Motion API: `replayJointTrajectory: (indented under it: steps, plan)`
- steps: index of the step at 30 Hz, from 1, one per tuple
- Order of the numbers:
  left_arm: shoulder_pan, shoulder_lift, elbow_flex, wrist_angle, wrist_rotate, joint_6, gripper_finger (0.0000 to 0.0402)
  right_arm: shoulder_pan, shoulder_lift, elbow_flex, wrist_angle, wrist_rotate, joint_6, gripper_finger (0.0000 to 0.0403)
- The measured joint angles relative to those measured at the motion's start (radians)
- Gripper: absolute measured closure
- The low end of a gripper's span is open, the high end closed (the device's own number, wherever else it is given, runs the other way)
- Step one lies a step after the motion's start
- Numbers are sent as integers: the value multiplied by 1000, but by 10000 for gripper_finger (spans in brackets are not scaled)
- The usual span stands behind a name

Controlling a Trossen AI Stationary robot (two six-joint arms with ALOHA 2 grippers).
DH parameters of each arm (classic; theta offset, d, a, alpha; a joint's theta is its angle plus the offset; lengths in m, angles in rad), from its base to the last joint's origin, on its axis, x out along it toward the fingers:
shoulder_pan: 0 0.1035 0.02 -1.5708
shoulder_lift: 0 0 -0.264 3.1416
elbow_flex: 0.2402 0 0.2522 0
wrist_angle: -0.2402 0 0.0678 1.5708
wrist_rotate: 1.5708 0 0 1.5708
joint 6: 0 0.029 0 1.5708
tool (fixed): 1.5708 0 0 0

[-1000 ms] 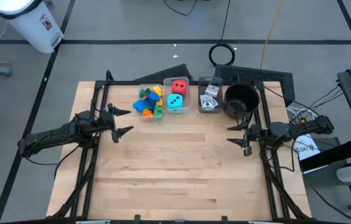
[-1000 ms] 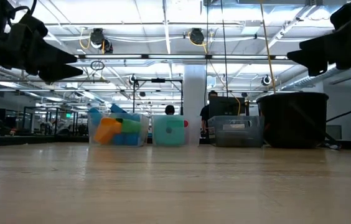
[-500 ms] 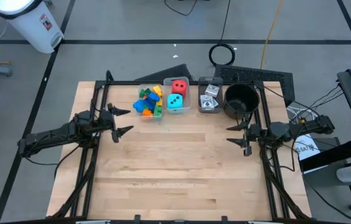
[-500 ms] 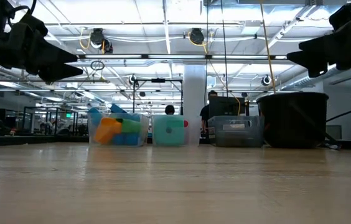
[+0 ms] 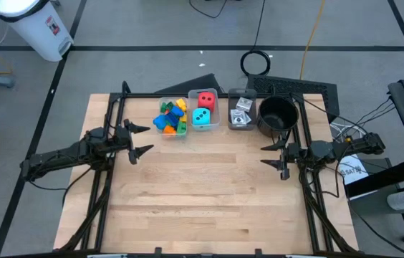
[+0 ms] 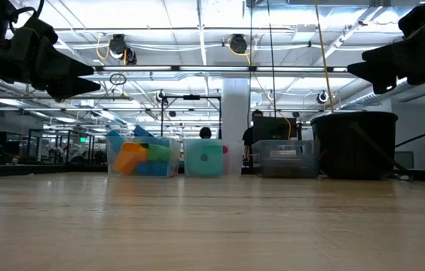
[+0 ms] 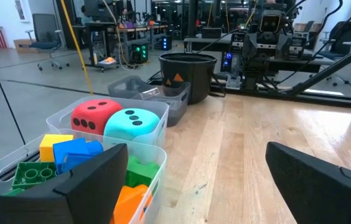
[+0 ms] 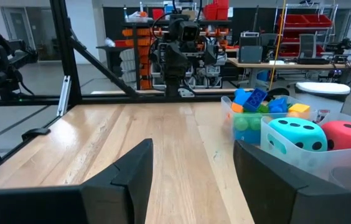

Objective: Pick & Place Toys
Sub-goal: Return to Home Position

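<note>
Wood table (image 5: 202, 193) — 3 clear bins (image 5: 203, 129), blk pot (image 5: 278, 113), row at far edge

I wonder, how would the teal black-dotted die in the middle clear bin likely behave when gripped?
The teal black-dotted die looks like soft foam, so it is probably light and squashy. Its rounded corners suggest it could tumble if nudged.

The left arm reaches in low from the left edge of the table (image 5: 202, 193), and the left gripper (image 5: 149, 140) points inward over the wood with its two fingers spread wide apart. The right arm comes in from the table's right edge, and the right gripper (image 5: 263, 155) faces inward toward the other, its fingers parted too, though less widely. Both grippers hang clear above the table top, well apart from each other.
</note>
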Motion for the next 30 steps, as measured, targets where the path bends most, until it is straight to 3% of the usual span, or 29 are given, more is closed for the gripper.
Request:
replayJointTrajectory:
  steps: [30]
  plan:
    - [0,0,0,0,0,0,23,0,0,1,0,0,0,209]
